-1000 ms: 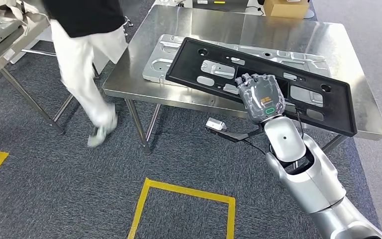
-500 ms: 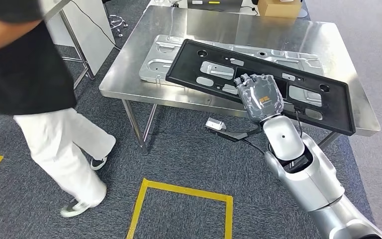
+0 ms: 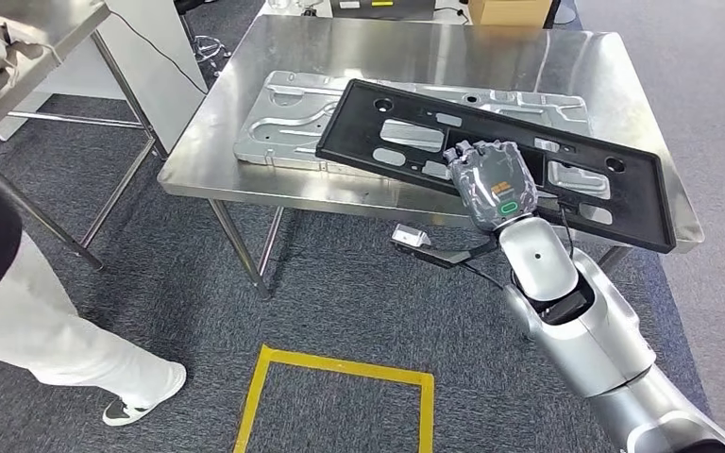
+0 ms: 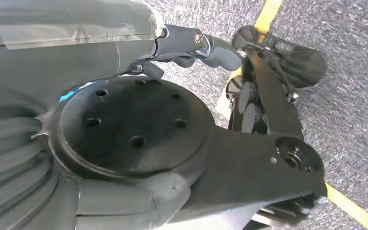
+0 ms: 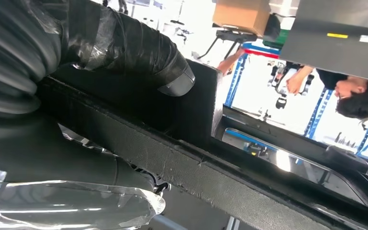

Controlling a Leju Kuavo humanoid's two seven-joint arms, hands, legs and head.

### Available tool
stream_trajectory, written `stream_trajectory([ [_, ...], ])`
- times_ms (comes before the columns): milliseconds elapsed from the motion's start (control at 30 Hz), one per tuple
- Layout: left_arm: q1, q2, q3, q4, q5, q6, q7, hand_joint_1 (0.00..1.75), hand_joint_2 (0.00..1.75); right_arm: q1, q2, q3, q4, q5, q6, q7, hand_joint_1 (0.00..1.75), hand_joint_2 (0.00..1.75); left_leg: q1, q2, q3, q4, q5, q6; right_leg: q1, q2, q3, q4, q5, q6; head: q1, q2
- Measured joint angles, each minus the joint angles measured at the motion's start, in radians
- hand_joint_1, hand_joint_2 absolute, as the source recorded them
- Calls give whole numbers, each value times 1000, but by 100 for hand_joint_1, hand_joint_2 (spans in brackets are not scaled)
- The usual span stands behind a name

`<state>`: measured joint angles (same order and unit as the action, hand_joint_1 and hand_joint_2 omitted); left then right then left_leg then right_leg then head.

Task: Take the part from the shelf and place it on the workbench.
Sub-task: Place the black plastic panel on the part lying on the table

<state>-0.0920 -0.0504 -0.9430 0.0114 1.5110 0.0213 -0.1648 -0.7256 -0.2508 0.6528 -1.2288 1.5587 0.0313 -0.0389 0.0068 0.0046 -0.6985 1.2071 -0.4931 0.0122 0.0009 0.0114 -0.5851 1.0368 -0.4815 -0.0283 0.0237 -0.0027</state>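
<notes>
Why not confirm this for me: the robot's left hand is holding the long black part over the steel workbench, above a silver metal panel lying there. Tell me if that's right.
Not quite: it is the right hand that holds the black part, as the head view shows. The rest stands: the part is over the steel workbench, above the silver metal panel lying on it.
</notes>
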Motion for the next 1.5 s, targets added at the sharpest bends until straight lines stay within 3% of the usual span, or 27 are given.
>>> stream_trajectory([
  [67,3,3,-2,1,0,1,0,0,175,-3,0,1,2,0,0,0,173,175,-9,-6,52,-115,55,24,4,4,11,-1,-10,3,0,0],
  [133,5,5,-4,1,0,1,0,0,175,-4,0,4,3,-1,-1,-1,173,175,-17,-9,77,-166,55,38,0,6,11,0,-11,12,0,0],
  [233,5,5,-5,1,0,-2,0,0,175,-3,0,8,4,-3,-2,-5,173,175,-15,-7,105,-205,51,44,-3,4,9,17,-7,26,-1,0],
  [300,3,5,-5,1,0,-4,-1,0,175,-7,0,11,4,-4,-2,-6,173,175,-8,-6,128,-220,50,49,-5,1,-24,81,-39,34,0,0],
  [400,1,2,-5,1,0,-5,-1,0,175,-8,0,16,6,-5,-2,-8,173,175,-6,-6,142,-220,38,51,-14,0,-115,225,-94,51,1,0],
  [500,0,1,-5,1,0,-5,-1,0,175,-7,0,18,8,-5,-2,-8,173,175,-6,-6,145,-220,35,50,-17,-1,-137,254,-102,55,1,0],
  [533,1,1,-5,1,0,-5,-1,0,175,-7,0,19,10,-5,-1,-8,173,175,-5,-6,147,-219,32,49,-18,-1,-144,258,-97,57,1,0],
  [567,2,1,-5,1,0,-5,-1,0,175,-7,0,22,12,-6,-1,-8,173,175,-3,-6,154,-218,26,47,-22,-3,-146,240,-71,60,1,0],
  [633,4,1,-5,1,0,-5,-1,0,175,-9,0,29,19,-7,-1,-8,173,175,3,-6,176,-210,0,30,-26,-11,-120,117,16,67,1,0],
  [667,3,1,-5,1,0,-5,-1,0,175,-11,0,33,22,-8,-1,-8,173,175,5,-6,183,-205,-14,19,-25,-15,-101,54,54,64,1,0],
  [700,2,1,-5,1,0,-4,-1,0,175,-12,0,37,24,-9,-1,-8,173,175,5,-5,188,-201,-24,9,-22,-16,-88,13,69,56,1,0],
  [800,1,1,-5,1,0,-4,-1,0,175,-11,0,44,28,-12,0,-8,173,175,5,-2,192,-186,-38,-8,-22,-12,-75,9,55,29,0,0],
  [867,0,1,-5,1,0,-4,-1,0,175,-14,2,46,28,-12,0,-7,173,175,7,-2,158,-116,-56,-15,-24,-10,-57,5,45,16,0,0],
  [967,-2,1,-5,1,0,-4,-1,0,175,-14,6,52,30,-12,1,-7,173,175,7,-3,40,61,-115,-21,-20,-8,-31,4,23,7,0,0],
  [1000,-1,1,-6,1,0,-4,-1,0,175,-12,6,54,32,-12,1,-8,173,175,7,-3,13,84,-122,-20,-18,-7,-21,4,14,7,0,0],
  [1033,0,1,-5,1,0,-4,-1,0,175,-11,6,56,33,-12,1,-8,173,175,7,-3,1,73,-107,-17,-17,-6,-8,4,5,7,0,0],
  [1133,3,1,-6,1,0,-4,0,0,175,-11,8,59,35,-12,1,-8,173,175,1,-5,29,-93,32,0,-14,-4,32,3,-25,14,0,0],
  [1200,6,1,-6,1,0,-4,0,0,175,-12,11,61,36,-12,0,-8,173,175,-6,-7,45,-160,73,10,-13,-1,45,1,-39,24,0,0],
  [1300,6,1,-6,1,0,-3,1,0,175,-12,12,64,37,-12,0,-9,173,175,-6,-9,65,-178,68,23,-12,1,56,9,-42,43,-1,0],
  [1367,4,1,-6,1,0,-3,2,0,175,-16,12,65,37,-13,0,-9,173,175,-2,-10,87,-187,62,33,-14,-3,36,61,-63,52,-1,0],
  [1467,2,0,-6,1,0,-1,2,0,175,-17,12,68,39,-15,-2,-9,173,175,-3,-9,107,-190,44,42,-15,-6,-74,226,-127,60,-1,0],
  [1500,2,0,-6,1,0,1,2,0,175,-14,12,69,40,-15,-2,-9,173,175,-3,-10,115,-190,37,43,-15,-6,-106,257,-129,60,-1,0],
])
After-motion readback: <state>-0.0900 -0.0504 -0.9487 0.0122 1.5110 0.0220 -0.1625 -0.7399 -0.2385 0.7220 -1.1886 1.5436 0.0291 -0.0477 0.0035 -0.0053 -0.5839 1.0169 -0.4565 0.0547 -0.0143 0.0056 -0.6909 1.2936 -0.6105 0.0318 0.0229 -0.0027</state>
